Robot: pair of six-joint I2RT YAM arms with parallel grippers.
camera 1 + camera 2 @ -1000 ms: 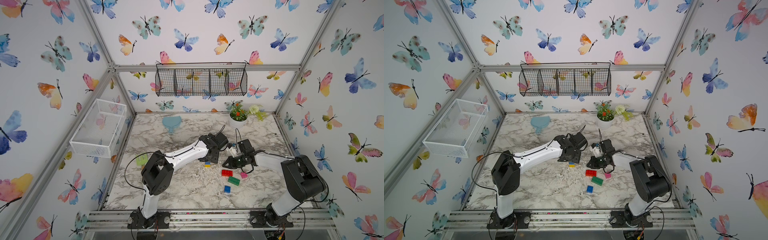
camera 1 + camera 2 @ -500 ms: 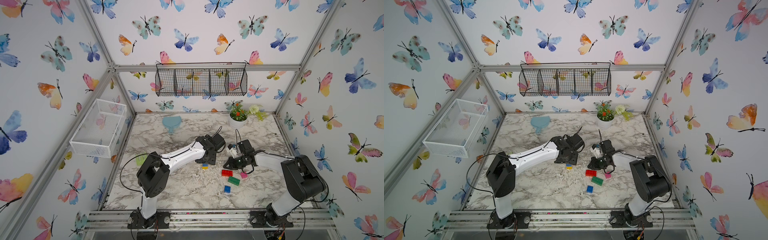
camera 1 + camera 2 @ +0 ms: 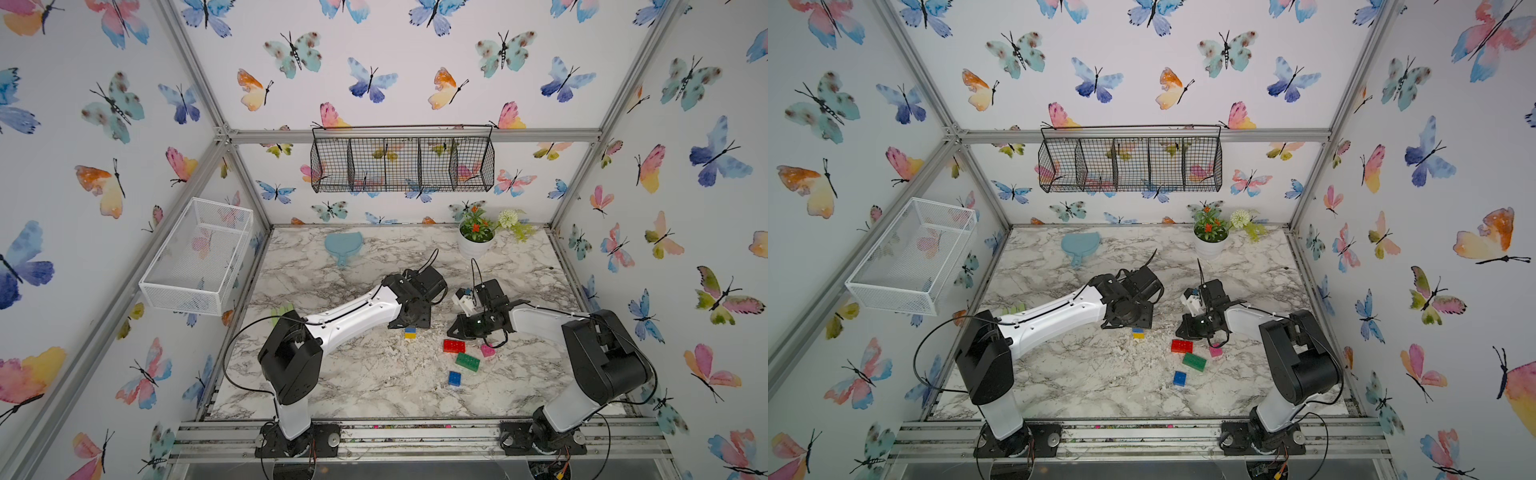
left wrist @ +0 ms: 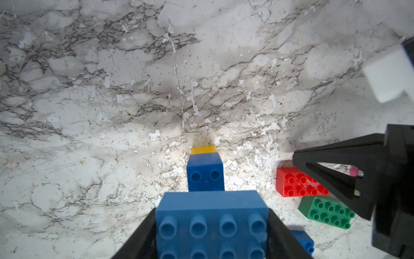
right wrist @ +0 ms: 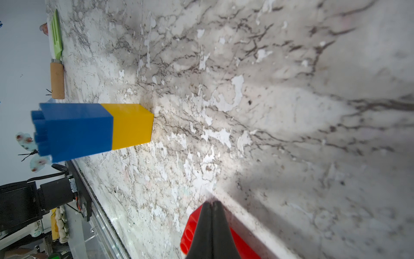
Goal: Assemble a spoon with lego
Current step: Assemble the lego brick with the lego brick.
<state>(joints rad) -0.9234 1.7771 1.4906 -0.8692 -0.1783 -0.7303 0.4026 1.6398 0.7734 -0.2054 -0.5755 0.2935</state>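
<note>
Here, a pale green fork (image 3: pixel 282 309) is lying at the tabletop's (image 3: pixel 332 395) left edge. Further right, the left end effector (image 4: pixel 212 212) is gripping a long light-blue brick (image 4: pixel 212 226) across its length, studs facing the wrist camera. It is hovering just beside the stack (image 3: pixel 410 332), a blue brick sitting on a yellow one, which is standing upright on the tabletop near the middle.

Right of the stack, four loose bricks are lying close together: a red brick (image 3: pixel 454 345), a green brick (image 3: pixel 467 361) just near of it, a small blue brick (image 3: pixel 454 378) nearer still, and a pink brick (image 3: pixel 488 350) furthest right. The right end effector (image 5: pixel 211 208) is hanging fully closed with nothing between its fingers. Its tips are sitting at the red brick's far edge, though contact is hard to tell.
</note>
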